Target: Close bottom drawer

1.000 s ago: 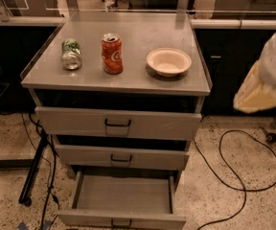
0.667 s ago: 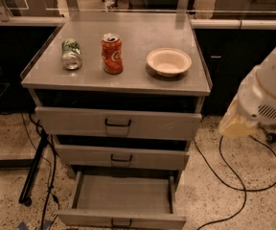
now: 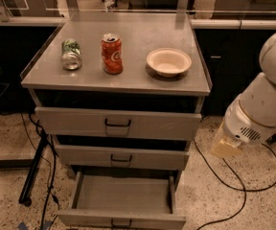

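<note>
Bottom drawer, the lowest of three grey metal drawers in the grey metal cabinet, stands pulled well out from the cabinet's foot. Its plain grey tray is open to view, and its low front panel carries a small black handle. Above it in the cabinet, the middle drawer front and the taller top drawer front also sit a little out from the cabinet body, with dark gaps over each.

On the cabinet's top surface, a green soda can lies on its side towards the left. A red soda can stands upright just beside it. A cream round bowl sits towards the right.

To the right of the cabinet, well apart from it, hangs the white robot arm. Its pale yellowish claw is at about the height of the middle drawer, touching nothing. I cannot tell whether the claw is spread or pressed together.
</note>
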You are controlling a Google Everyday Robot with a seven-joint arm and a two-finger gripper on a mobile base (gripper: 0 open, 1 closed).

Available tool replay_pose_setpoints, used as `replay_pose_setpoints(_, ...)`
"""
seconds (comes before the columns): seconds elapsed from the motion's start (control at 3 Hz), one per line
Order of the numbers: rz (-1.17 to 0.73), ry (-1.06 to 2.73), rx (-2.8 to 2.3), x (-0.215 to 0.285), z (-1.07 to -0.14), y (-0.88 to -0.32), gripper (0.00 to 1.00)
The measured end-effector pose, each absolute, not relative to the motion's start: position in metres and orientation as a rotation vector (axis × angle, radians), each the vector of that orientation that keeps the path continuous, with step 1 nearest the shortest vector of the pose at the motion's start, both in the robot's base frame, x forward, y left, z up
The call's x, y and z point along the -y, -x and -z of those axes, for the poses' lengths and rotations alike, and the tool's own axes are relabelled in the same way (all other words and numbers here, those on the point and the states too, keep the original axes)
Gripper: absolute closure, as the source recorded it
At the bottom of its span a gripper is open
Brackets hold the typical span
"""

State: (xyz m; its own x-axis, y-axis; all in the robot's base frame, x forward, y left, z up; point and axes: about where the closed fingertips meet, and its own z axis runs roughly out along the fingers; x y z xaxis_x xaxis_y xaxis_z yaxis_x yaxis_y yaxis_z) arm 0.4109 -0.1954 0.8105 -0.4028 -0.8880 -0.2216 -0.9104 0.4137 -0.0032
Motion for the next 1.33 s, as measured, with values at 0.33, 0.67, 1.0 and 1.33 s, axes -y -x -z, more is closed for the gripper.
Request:
replay_pose_setpoints(0.33, -0.234, 1.596, -2.494, 0.192, -0.793, -0.4, 1.0)
replay_pose_setpoints(0.67, -0.323, 1.599, -2.549, 0.188, -0.74, -0.383, 1.0)
replay_pose_setpoints(1.0, -0.398, 1.591, -2.611, 0.182, -0.685, -0.368, 1.0)
replay_pose_setpoints(1.33, -0.398, 1.591, -2.611, 0.182, -0.685, -0.368, 1.0)
